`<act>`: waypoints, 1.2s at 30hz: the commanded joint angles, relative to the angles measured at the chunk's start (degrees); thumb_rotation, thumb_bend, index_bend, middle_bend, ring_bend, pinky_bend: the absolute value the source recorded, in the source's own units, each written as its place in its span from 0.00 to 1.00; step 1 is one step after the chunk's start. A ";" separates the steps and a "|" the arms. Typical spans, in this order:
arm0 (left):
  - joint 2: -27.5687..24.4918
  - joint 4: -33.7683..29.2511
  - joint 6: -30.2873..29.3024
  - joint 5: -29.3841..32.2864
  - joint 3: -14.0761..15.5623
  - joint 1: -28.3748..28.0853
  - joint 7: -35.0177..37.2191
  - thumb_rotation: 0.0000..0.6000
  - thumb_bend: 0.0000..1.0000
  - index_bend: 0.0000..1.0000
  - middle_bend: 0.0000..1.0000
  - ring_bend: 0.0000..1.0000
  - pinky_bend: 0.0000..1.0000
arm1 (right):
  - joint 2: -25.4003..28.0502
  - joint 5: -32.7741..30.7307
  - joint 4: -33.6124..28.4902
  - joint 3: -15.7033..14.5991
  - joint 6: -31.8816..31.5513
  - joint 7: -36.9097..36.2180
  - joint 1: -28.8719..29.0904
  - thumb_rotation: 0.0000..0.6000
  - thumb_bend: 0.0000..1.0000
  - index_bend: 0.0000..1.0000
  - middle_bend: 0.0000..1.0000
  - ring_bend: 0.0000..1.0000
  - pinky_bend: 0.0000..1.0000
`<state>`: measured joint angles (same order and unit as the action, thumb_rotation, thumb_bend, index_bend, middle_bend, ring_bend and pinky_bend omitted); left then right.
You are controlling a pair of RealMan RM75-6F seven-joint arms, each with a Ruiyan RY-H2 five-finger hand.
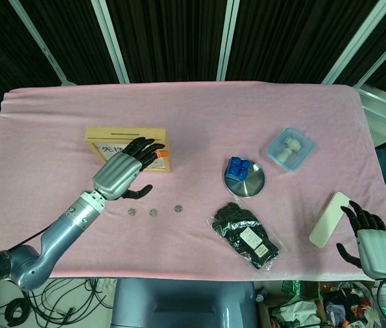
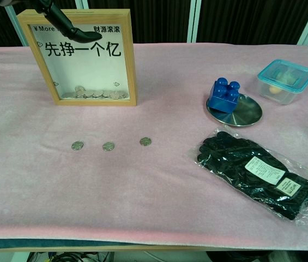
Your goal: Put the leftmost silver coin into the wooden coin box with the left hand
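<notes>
Left hand (image 1: 126,169) hovers with its fingers spread and nothing held, above the worktop (image 1: 199,109) between the wooden coin box (image 2: 80,57) and the row of three coins. We place the leftmost silver coin (image 2: 77,146) flat on the pink cloth, untouched, just beside the middle coin (image 2: 108,146) and nearer us than the box. We judge it light, rigid, thin and smooth: it offers almost no edge above the soft cloth, so a fingertip pinch across its rim, thumb opposing one finger, seems the likeliest hold. Pressing into the cloth may help tilt an edge up. Slip is the main risk. The slot shows in the head view on the box's top edge. Right hand (image 1: 374,239) hovers open at the worktop's near right corner, beside a white flat object (image 1: 329,219).
</notes>
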<state>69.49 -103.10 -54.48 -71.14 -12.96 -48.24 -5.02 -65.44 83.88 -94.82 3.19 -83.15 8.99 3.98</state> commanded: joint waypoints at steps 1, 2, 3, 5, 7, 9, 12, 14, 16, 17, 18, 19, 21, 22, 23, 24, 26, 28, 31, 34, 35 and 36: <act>0.00 -0.06 -0.02 0.11 0.10 0.14 0.12 1.00 0.34 0.16 0.09 0.00 0.01 | 0.02 0.16 -0.13 -0.09 -0.16 0.07 -0.09 1.00 0.21 0.15 0.06 0.16 0.18; 0.04 -0.09 -0.08 0.10 0.19 0.22 0.09 1.00 0.34 0.16 0.09 0.00 0.01 | 0.03 0.23 -0.15 -0.15 -0.20 0.11 -0.12 1.00 0.21 0.15 0.06 0.16 0.18; 0.09 -0.10 -0.11 0.07 0.28 0.26 0.00 1.00 0.34 0.16 0.09 0.00 0.01 | 0.05 0.27 -0.15 -0.19 -0.21 0.13 -0.14 1.00 0.21 0.15 0.06 0.16 0.18; 0.08 -0.25 -0.03 -0.06 0.57 0.33 -0.30 1.00 0.34 0.16 0.09 0.00 0.01 | 0.05 0.31 -0.11 -0.25 -0.20 0.18 -0.15 1.00 0.21 0.15 0.06 0.16 0.18; 0.12 -0.43 -0.11 -0.40 0.71 0.38 -0.42 1.00 0.34 0.16 0.09 0.00 0.01 | 0.03 0.23 -0.13 -0.23 -0.21 0.16 -0.17 1.00 0.21 0.15 0.06 0.16 0.18; 0.34 -0.54 -0.46 -0.90 0.72 0.48 -0.21 1.00 0.34 0.16 0.09 0.00 0.01 | 0.03 0.22 -0.10 -0.17 -0.22 0.07 -0.14 1.00 0.21 0.15 0.06 0.16 0.18; 0.59 -0.61 -0.33 -1.11 0.74 0.50 0.49 1.00 0.34 0.16 0.09 0.00 0.01 | 0.02 0.17 -0.03 -0.06 -0.18 -0.06 -0.06 1.00 0.21 0.15 0.06 0.16 0.18; 0.88 -0.21 -0.05 -1.19 0.80 0.44 1.03 1.00 0.34 0.16 0.09 0.00 0.01 | 0.06 0.10 -0.03 -0.11 -0.04 -0.08 -0.04 1.00 0.21 0.15 0.06 0.16 0.18; 1.18 0.26 0.05 -1.35 1.03 0.48 1.16 1.00 0.34 0.16 0.09 0.00 0.01 | 0.15 0.20 -0.04 -0.20 -0.02 -0.13 -0.06 1.00 0.21 0.15 0.06 0.16 0.18; 1.40 0.49 0.01 -1.45 1.16 0.55 1.25 1.00 0.34 0.16 0.09 0.00 0.01 | 0.24 0.32 0.03 -0.28 -0.08 -0.15 -0.11 1.00 0.21 0.15 0.06 0.16 0.18; 1.69 0.67 -0.07 -1.52 1.32 0.67 1.44 1.00 0.34 0.16 0.09 0.00 0.01 | 0.40 0.40 0.10 -0.37 -0.18 -0.23 -0.21 1.00 0.21 0.15 0.06 0.16 0.18; 1.99 0.83 -0.14 -1.56 1.47 0.81 1.65 1.00 0.34 0.16 0.09 0.00 0.01 | 0.59 0.38 -0.01 -0.35 -0.34 -0.49 -0.32 1.00 0.21 0.15 0.06 0.16 0.18; 2.59 1.12 -0.34 -1.71 1.73 1.01 1.88 1.00 0.34 0.16 0.09 0.00 0.01 | 0.86 0.38 -0.25 -0.25 -0.68 -0.93 -0.48 1.00 0.21 0.15 0.06 0.16 0.18; 2.96 1.35 -0.34 -1.83 1.93 1.05 1.81 1.00 0.34 0.16 0.09 0.00 0.01 | 0.98 0.44 -0.33 -0.25 -0.78 -1.07 -0.52 1.00 0.21 0.15 0.06 0.16 0.18; 3.16 1.50 -0.15 -1.91 2.15 1.01 1.60 1.00 0.34 0.16 0.09 0.00 0.01 | 1.08 0.50 -0.39 -0.29 -0.81 -1.14 -0.55 1.00 0.21 0.15 0.06 0.16 0.18; 3.26 1.55 0.16 -1.96 2.37 0.90 1.26 1.00 0.34 0.16 0.09 0.00 0.01 | 1.12 0.53 -0.44 -0.33 -0.79 -1.14 -0.57 1.00 0.21 0.15 0.06 0.16 0.18; 3.44 1.43 0.06 -2.20 2.48 0.90 0.87 1.00 0.34 0.16 0.09 0.00 0.01 | 1.12 0.60 -0.48 -0.38 -0.72 -1.05 -0.54 1.00 0.21 0.15 0.06 0.16 0.18; 3.37 1.12 -0.26 -2.57 2.70 1.12 0.56 1.00 0.34 0.17 0.09 0.00 0.01 | 1.05 0.76 -0.42 -0.43 -0.69 -0.90 -0.49 1.00 0.21 0.15 0.06 0.16 0.18; 2.52 0.26 -0.17 -2.18 3.48 1.79 0.07 1.00 0.35 0.18 0.09 0.00 0.01 | 1.08 0.52 -0.46 -0.53 -0.33 -0.80 -0.46 1.00 0.21 0.15 0.06 0.16 0.18; 0.56 -1.63 0.23 -1.63 5.48 3.28 -0.50 1.00 0.34 0.19 0.10 0.00 0.01 | 1.17 0.41 -0.47 -0.47 -0.29 -0.84 -0.45 1.00 0.21 0.15 0.06 0.16 0.18; 0.16 -1.86 0.02 -1.62 6.21 3.90 -0.79 1.00 0.34 0.19 0.10 0.00 0.01 | 1.19 0.38 -0.46 -0.46 -0.27 -0.84 -0.45 1.00 0.21 0.15 0.06 0.16 0.18; -0.22 -2.08 -0.63 -1.55 7.27 4.94 -1.31 1.00 0.35 0.19 0.10 0.00 0.01 | 1.23 0.27 -0.47 -0.48 -0.19 -0.81 -0.46 1.00 0.21 0.15 0.06 0.16 0.18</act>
<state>70.14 -104.51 -54.60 -72.92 -7.07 -44.60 -5.62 -64.23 84.19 -95.28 2.72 -83.38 8.17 3.53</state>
